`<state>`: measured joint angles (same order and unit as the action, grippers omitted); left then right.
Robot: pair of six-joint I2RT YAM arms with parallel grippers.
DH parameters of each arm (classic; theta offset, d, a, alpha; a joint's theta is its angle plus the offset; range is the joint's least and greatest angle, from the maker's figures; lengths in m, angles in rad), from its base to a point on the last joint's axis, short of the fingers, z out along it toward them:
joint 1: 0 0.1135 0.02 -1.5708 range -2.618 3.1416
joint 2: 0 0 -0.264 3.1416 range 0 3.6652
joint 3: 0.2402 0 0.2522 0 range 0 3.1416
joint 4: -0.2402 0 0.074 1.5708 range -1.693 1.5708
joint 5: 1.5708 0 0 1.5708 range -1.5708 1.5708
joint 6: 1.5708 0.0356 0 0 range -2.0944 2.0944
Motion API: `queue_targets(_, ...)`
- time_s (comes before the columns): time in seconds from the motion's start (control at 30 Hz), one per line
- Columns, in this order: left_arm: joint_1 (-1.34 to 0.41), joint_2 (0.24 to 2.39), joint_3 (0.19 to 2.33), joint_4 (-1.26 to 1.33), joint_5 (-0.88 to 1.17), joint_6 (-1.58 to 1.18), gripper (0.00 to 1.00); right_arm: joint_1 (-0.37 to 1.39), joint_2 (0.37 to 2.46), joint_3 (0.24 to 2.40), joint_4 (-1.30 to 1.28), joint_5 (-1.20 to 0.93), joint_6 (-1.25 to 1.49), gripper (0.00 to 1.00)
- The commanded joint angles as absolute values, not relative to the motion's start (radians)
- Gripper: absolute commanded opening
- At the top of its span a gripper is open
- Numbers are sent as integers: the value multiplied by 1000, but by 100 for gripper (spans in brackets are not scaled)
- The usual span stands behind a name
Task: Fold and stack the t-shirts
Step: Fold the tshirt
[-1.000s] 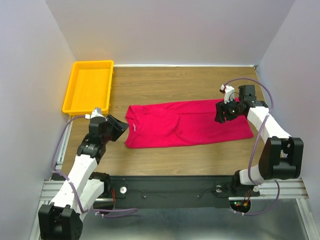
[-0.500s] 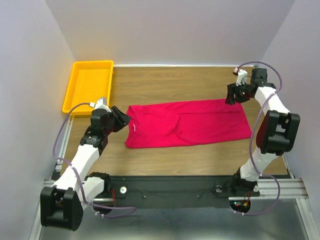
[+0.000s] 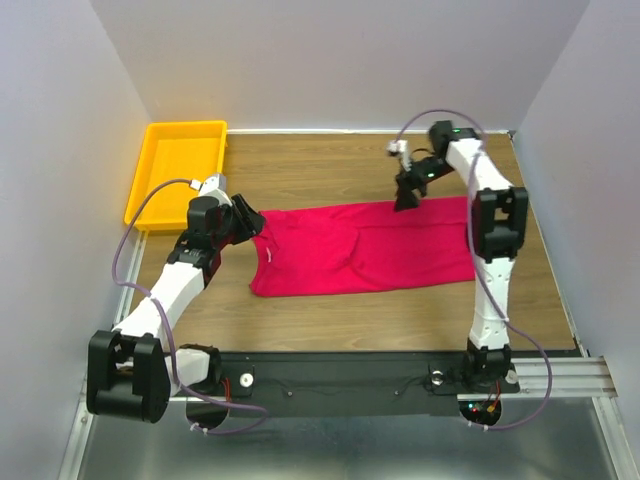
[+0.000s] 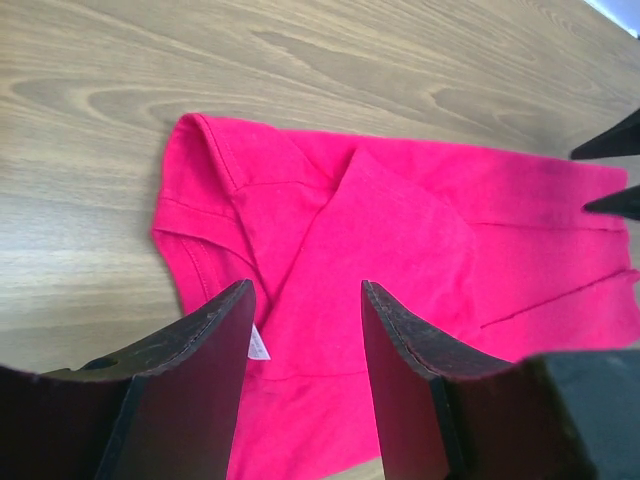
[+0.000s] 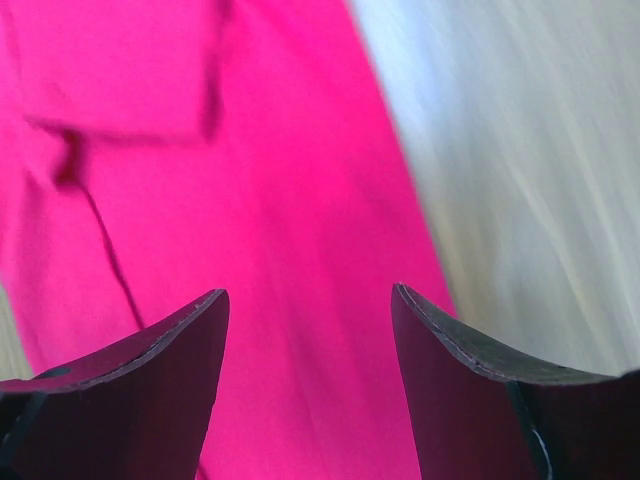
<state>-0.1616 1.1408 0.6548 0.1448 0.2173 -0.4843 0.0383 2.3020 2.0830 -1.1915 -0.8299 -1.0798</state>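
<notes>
Crimson t-shirt point(image 3: 362, 248) folded flat, lengthwise left-right, collar leftward

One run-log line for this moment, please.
t-shirt: flat, unheld | left gripper: open, by neck end | right gripper: open, at far edge

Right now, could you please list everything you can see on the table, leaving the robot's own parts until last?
t-shirt: one, crimson red, lying flat across the middle of the table, collar end to the left
neck label: one, white, at the collar end
tray: one, yellow, far left corner, nothing in it
table: one, light wood grain, under everything
left gripper: one, black, open, at the collar end
right gripper: one, black, open, over the shirt's far edge
</notes>
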Motion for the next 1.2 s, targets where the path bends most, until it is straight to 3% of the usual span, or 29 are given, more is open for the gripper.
queue_targets(0.0, -158, 1078, 640, 184, 169, -439, 58, 210, 2362, 2239, -1307, -851, -1125, 72)
queue_targets(0.23, -155, 1100, 623, 204, 120, -456, 63, 347, 2408, 2290, -927, -871, -734, 72)
queue_targets(0.4, -153, 1339, 724, 235, 184, -453, 63, 362, 2456, 2375, -864, -867, -562, 72)
queue_targets(0.7, -153, 1708, 1017, 164, 169, -476, 48, 302, 2145, 2021, -842, -779, -571, 72)
queue_targets(0.9, -153, 1778, 1095, 81, 109, -489, 45, 219, 1982, 1778, -805, -788, -551, 72)
queue_targets(1.17, -153, 1782, 1118, 69, 83, -431, 45, 150, 1855, 1611, -761, -816, -528, 72)
